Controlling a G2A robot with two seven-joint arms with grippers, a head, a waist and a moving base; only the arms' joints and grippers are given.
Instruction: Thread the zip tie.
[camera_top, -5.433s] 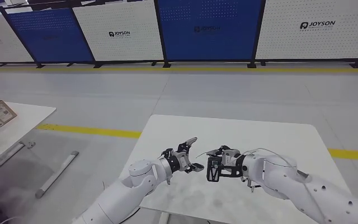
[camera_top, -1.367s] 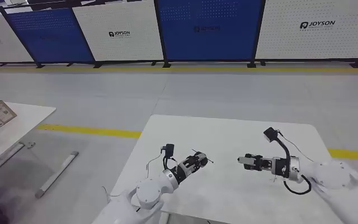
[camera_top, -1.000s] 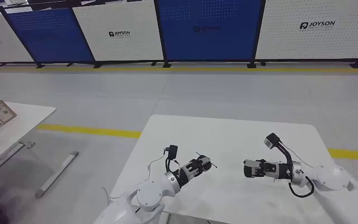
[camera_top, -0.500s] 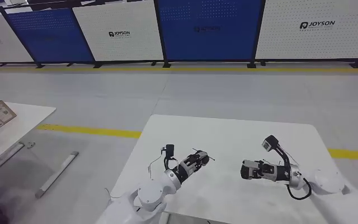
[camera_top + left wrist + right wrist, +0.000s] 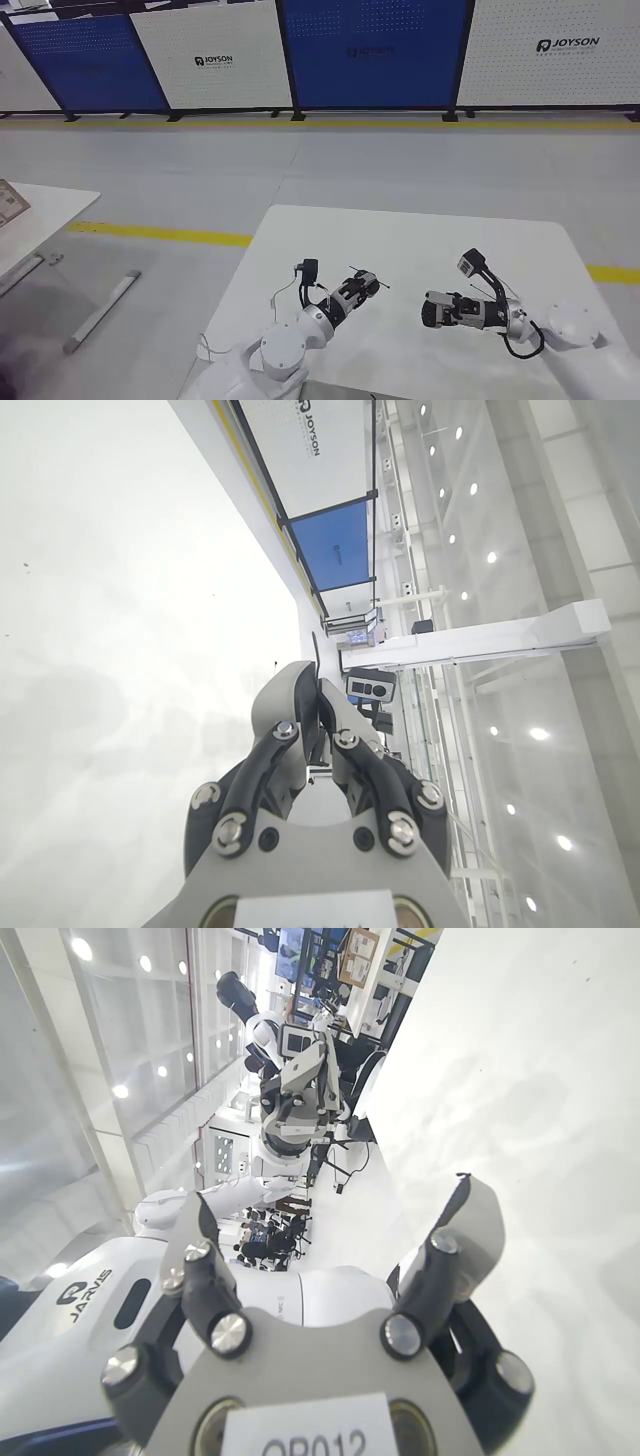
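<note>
**Zip tie pinched in the left gripper, right gripper wide open**

Zip tie (image 5: 314, 648) is a thin black strip, narrow and flat, seen edge-on in the left wrist view. A short length of it pokes out past the fingertips, and more of it runs down between the two pads. In the top view it reads as a fine dark line at the gripper tip. Its long axis there runs roughly left to right, with the right end a little nearer. Its head and tail are too small to tell apart.

The left gripper (image 5: 318, 680) is clamped on the strip, with its fingers pressed together and only the tie between them. It is held above the white table (image 5: 420, 235), towards the near left part, with its fingers aimed far and right.

The right gripper (image 5: 332, 1193) sits well apart to the right, above the near part of the table and facing the left one. Its fingers are spread wide and hold nothing.
</note>
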